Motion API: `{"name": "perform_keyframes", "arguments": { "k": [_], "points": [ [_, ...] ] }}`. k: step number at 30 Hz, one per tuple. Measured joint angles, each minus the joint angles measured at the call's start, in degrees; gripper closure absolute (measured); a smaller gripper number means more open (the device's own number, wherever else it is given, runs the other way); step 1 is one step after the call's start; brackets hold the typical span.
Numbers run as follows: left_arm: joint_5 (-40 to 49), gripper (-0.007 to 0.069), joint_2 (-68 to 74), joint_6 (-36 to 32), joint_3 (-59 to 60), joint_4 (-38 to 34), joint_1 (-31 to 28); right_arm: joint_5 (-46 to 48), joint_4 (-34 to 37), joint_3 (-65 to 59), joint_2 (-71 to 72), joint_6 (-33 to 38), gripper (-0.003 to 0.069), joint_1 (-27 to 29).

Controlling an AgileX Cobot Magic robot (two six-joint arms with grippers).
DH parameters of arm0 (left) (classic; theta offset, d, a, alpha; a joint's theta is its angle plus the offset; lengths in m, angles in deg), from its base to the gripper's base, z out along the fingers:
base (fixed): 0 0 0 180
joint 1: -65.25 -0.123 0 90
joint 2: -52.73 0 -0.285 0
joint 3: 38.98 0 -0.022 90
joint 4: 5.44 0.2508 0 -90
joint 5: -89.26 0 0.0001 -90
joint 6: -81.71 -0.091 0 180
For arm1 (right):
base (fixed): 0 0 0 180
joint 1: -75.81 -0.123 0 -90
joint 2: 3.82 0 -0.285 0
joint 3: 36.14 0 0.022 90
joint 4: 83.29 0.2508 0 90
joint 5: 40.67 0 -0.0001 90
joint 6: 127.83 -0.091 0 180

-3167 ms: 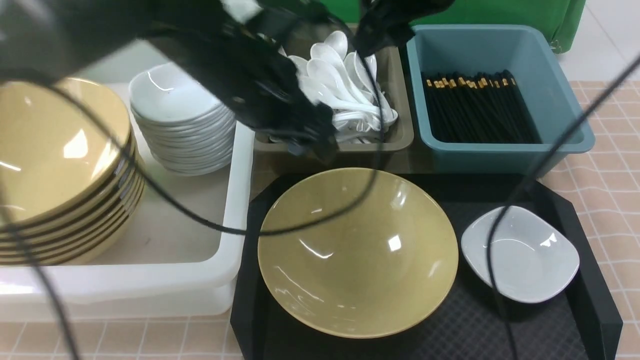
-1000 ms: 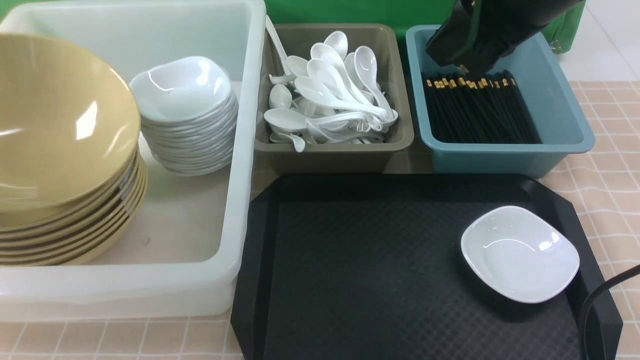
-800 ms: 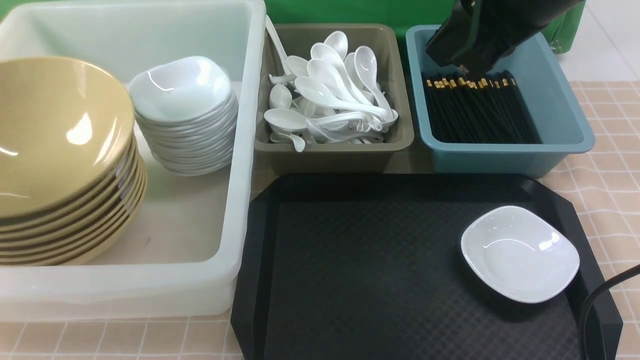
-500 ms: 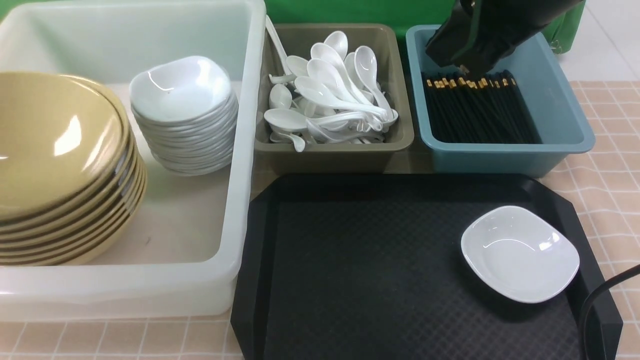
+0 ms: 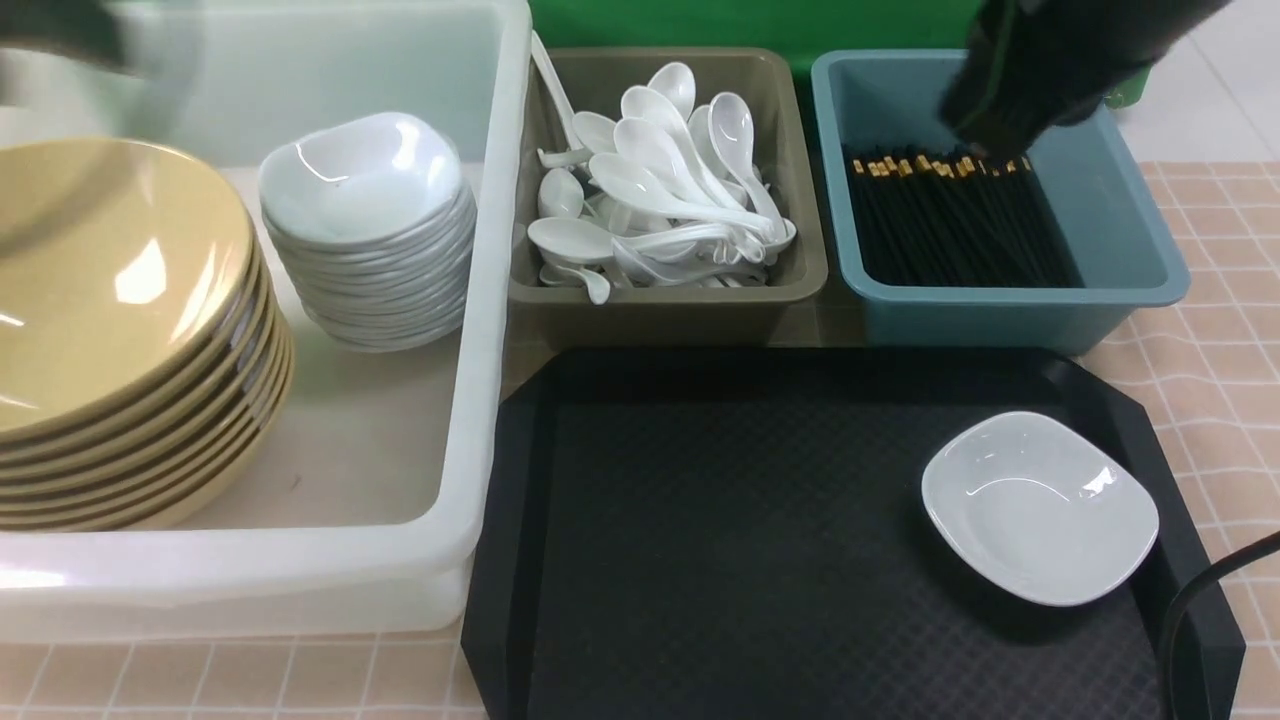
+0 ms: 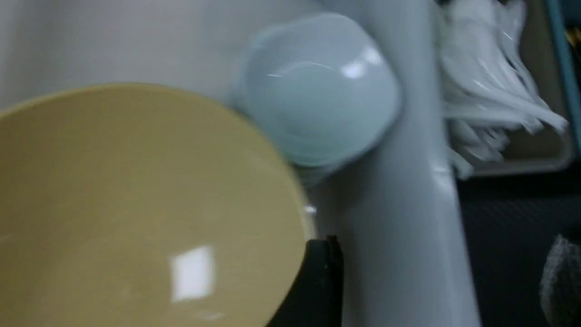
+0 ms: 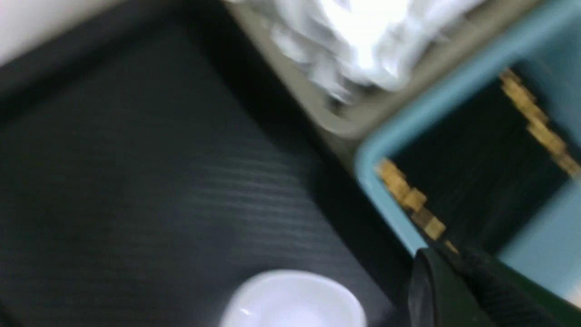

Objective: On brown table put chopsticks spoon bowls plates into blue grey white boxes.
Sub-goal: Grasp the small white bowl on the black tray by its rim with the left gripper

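A stack of yellow bowls (image 5: pixel 110 330) and a stack of white plates (image 5: pixel 365 230) stand in the white tub (image 5: pixel 480 400). Spoons (image 5: pixel 660 190) fill the olive-grey box (image 5: pixel 670 315). Black chopsticks (image 5: pixel 950 225) lie in the blue box (image 5: pixel 1140 230). One white plate (image 5: pixel 1040 505) lies on the black tray (image 5: pixel 720 520). My left gripper (image 6: pixel 440 281) is open and empty beside the top bowl (image 6: pixel 136 204), over the tub wall; its arm (image 5: pixel 90 30) is a blur at the tub's far left. My right gripper (image 5: pixel 985 140) hangs over the chopsticks' gold ends, fingers together (image 7: pixel 447 259).
Two boxes stand behind the tray and the white tub to its left, on the pinkish grid cloth (image 5: pixel 1220 300). A black cable (image 5: pixel 1200 590) curves over the tray's right front corner. A green backdrop (image 5: pixel 750 20) stands behind the boxes.
The top yellow bowl has settled lower onto the stack. My left arm has come back into view at the top left. My right gripper has shifted to the right over the blue box.
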Motion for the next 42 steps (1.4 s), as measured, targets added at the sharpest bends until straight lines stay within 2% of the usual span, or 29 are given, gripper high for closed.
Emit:
{"name": "perform_keyframes", "arguments": {
  "k": [3, 4, 5, 7, 8, 9, 11, 15, 26, 29, 30, 32, 33, 34, 36, 39, 42],
  "points": [
    [-5.9, 0.0064, 6.4, 0.1, 0.5, 2.3, 16.3, -0.1, -4.1, -3.1, 2.7, -5.3, 0.0560, 0.0],
    [-6.4, 0.0064, 6.9, 0.1, 0.5, 2.3, 16.3, -0.1, -4.1, -3.4, 2.7, -5.6, 0.0559, 0.0],
    [-9.7, 0.0064, 10.5, 0.1, 0.5, 2.6, 22.6, 0.0, -4.4, -5.2, 4.7, -6.6, 0.0559, 0.0],
    [-13.6, 0.0064, 16.5, 0.1, -0.4, 2.7, 29.2, 0.0, -4.5, -8.9, 8.5, -8.3, 0.0559, 0.0],
    [-13.9, 0.0064, 17.0, 0.1, -0.4, 2.7, 29.7, 0.0, -4.6, -9.6, 9.3, -8.5, 0.0559, 0.0],
    [-15.6, 0.0064, 22.2, 0.0, -2.2, 2.7, 33.1, 0.0, -5.0, -12.2, 12.4, -9.5, 0.0559, 0.0],
    [-16.5, 0.0064, 27.3, 0.0, -4.6, 2.7, 36.2, 0.3, -5.3, -15.1, 16.4, -10.4, 0.0559, 0.0],
    [-17.3, 0.0064, 36.8, 0.0, -9.8, 2.1, 40.2, 0.6, -5.5, -18.7, 22.9, -11.8, 0.0557, 0.0],
    [-21.3, 0.0065, 52.0, 0.0, -19.3, -4.8, 45.3, 1.0, -5.5, -20.8, 31.3, -12.5, 0.0552, 0.0],
    [-21.7, 0.0106, 53.1, 0.0, -20.2, -6.5, 45.9, 1.0, -5.5, -20.8, 31.3, -12.5, 0.0552, 0.0],
    [-21.1, 0.0141, 53.3, -0.1, -20.3, -6.5, 46.0, 1.0, -5.5, -20.8, 31.3, -12.5, 0.0551, 0.0],
    [-19.7, 0.0272, 53.4, -0.2, -20.5, -6.5, 46.0, 1.0, -5.5, -20.8, 30.9, -12.5, 0.0548, 0.0],
    [-19.4, 0.0286, 53.4, -0.2, -20.5, -6.5, 46.0, 1.0, -5.5, -20.8, 30.9, -12.5, 0.0548, 0.0],
    [-17.5, 0.0401, 53.4, -0.5, -21.0, -5.7, 45.9, 1.0, -5.5, -20.8, 30.5, -12.5, 0.0547, 0.0],
    [-12.3, 0.0578, 52.9, -1.5, -24.5, -4.1, 45.0, -0.4, -5.5, -20.8, 29.2, -12.5, 0.0545, 0.0],
    [-6.0, 0.0617, 50.5, -1.8, -30.0, -1.8, 42.5, -3.9, -5.5, -20.8, 27.9, -12.5, 0.0540, 0.0],
    [-1.2, 0.0619, 46.8, -2.1, -35.7, -1.1, 37.9, -7.6, -4.1, -20.8, 26.4, -12.3, 0.0539, 0.0]
  ]
}}
